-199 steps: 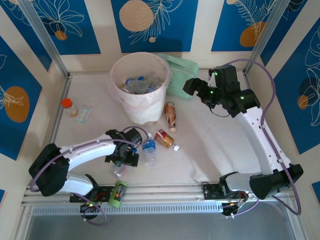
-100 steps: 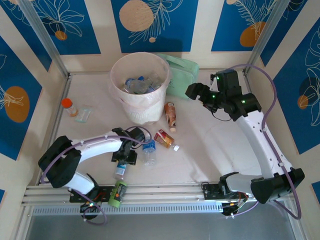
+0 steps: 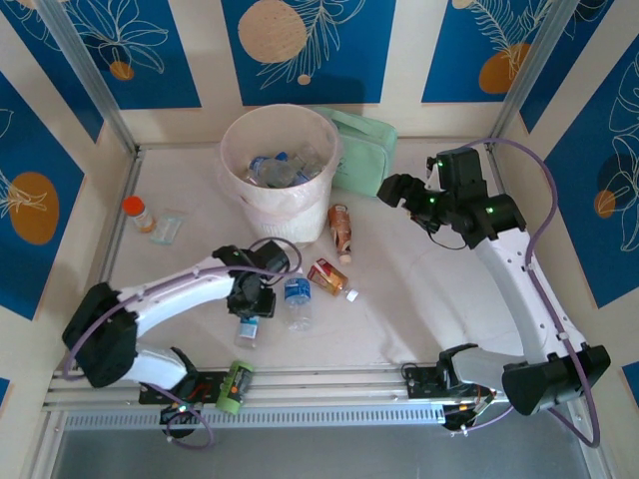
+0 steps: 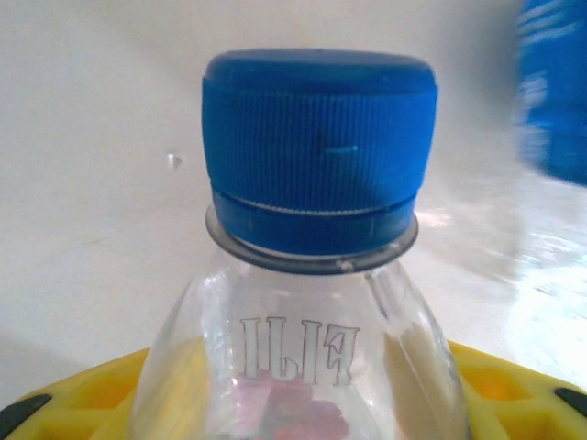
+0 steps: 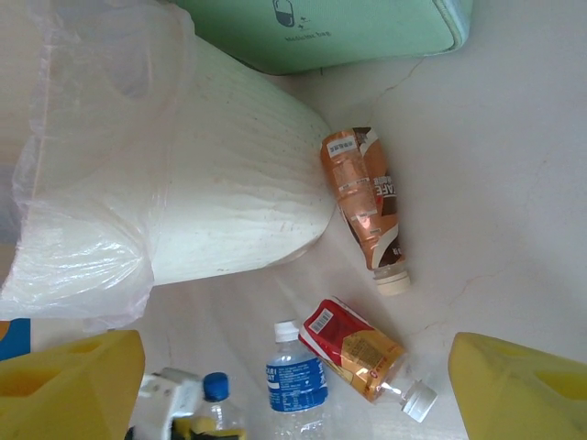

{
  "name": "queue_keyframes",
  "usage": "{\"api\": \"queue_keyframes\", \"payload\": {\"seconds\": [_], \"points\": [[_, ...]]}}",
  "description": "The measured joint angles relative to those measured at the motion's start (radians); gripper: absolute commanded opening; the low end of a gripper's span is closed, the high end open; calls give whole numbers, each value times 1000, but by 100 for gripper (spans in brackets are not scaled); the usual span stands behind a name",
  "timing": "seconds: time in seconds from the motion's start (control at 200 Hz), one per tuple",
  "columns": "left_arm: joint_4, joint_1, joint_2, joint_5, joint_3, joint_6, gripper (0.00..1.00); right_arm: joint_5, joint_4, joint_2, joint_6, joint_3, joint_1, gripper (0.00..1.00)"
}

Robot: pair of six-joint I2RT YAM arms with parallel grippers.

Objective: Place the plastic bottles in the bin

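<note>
The left arm lies low across the worktop, its forearm swung in toward the middle and its wrist bent back toward the near edge. The left claw is clenched on a clear bottle. In the wrist view that bottle's shoulders sit between the yellow fingers, with its blue cap pointing out past the tips. Just to the right of this claw lies a blue-label bottle, and the bin stands well beyond it with several bottles already inside.

The right arm rises tall from its base and folds at the elbow, with its wrist turned left. The right claw hangs released above the worktop, its fingers spread wide with nothing between them. Below it lie a copper bottle touching the bin's wall and a red-label bottle. A green case lies just beside this claw.
</note>
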Motion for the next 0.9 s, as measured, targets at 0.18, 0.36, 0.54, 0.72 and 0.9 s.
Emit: {"api": "queue_keyframes", "payload": {"seconds": [0.18, 0.36, 0.54, 0.72, 0.9], "points": [[-183, 23, -139, -63, 278, -9, 52, -3, 6, -5, 0, -14, 0, 86], [-330, 91, -111, -169, 714, 53, 52, -11, 8, -6, 0, -42, 1, 85], [-346, 182, 45, -196, 1075, 145, 53, -10, 13, -6, 1, -53, 33, 85], [-293, 262, 290, -155, 1376, 200, 53, -6, 16, -6, 9, -113, 92, 85], [-244, 325, 534, -87, 1604, 219, 53, 0, 15, -6, 27, -171, 133, 85]]}}
